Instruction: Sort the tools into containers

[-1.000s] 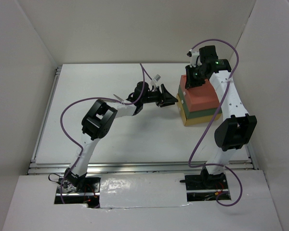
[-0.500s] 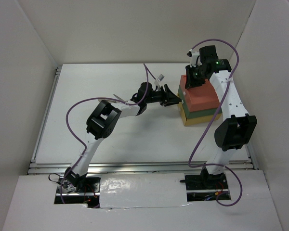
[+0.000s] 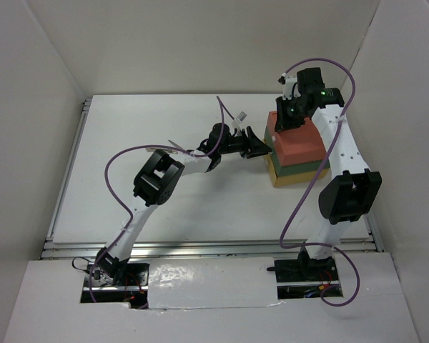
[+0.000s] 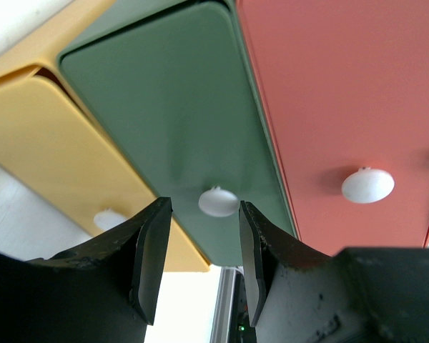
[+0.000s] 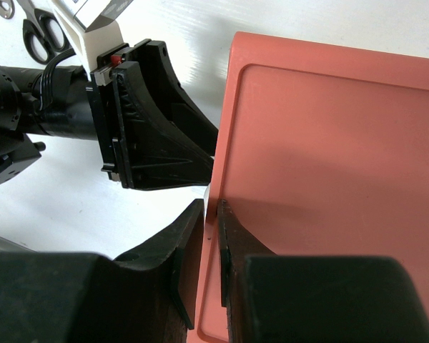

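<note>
A white surface (image 3: 164, 207) with pale walls on three sides fills the room-level view. Two white-and-black robot arms rise from its near edge, each trailing a purple cable.

The left arm (image 3: 157, 179) reaches across to the right. The right arm (image 3: 343, 171) bends up and over from the right side.

Between them, at the right of the surface, stands a stack of boxes (image 3: 300, 153). These are three shallow drawers, with the red box (image 3: 299, 139) on top, the green box (image 3: 304, 168) in the middle and the yellow box (image 3: 300, 179) at the bottom. All three look pushed in.

The left claw (image 3: 261, 150) is at the stack's left face. In its own camera the three drawer fronts fill the view, each with a small white knob. The claw is released, its two black fingers (image 4: 154, 250) standing apart. The green box's knob (image 4: 218, 201) sits just between their tips, and I see a gap on one side.

The right claw (image 3: 282, 125) sits at the far left corner of the red box. Its camera shows it clenched, its fingers (image 5: 189, 250) nearly together and pinching the red box's left edge.

A pair of black-handled scissors (image 5: 39, 32) lies on the surface well apart from the stack, at the top left corner of the right wrist view. A bit of silver metal (image 5: 3, 7) lies beside them, cut off by the frame.
</note>
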